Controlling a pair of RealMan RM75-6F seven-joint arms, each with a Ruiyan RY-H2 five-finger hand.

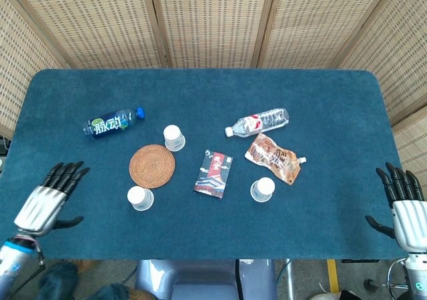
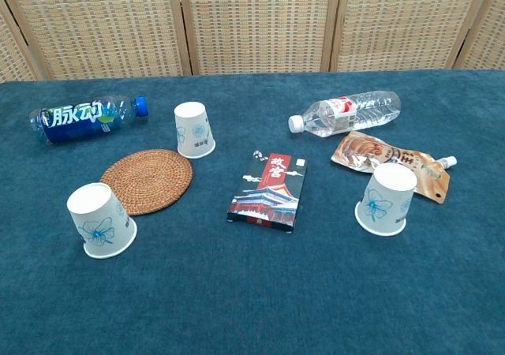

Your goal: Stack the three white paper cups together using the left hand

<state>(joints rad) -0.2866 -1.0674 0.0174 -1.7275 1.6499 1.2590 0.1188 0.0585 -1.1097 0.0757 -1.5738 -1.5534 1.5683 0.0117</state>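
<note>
While my left hand [image 1: 48,197] hovers with fingers spread and empty over the desk's [image 1: 200,93] left front corner, nothing is stacked yet. Nearest it, one paper cup [image 1: 140,198] stands upside down beside the round woven coaster [image 1: 152,166]; a second cup [image 1: 174,138] sits inverted just beyond the coaster, and the third cup [image 1: 262,189] is well apart, toward the right, just in front of the crinkled foil pouch [image 1: 274,157]. Inverted, their tapered thin walls should nest by lowering one over another, I judge. My right hand [image 1: 404,203] idles splayed and empty off the right front corner.
</note>
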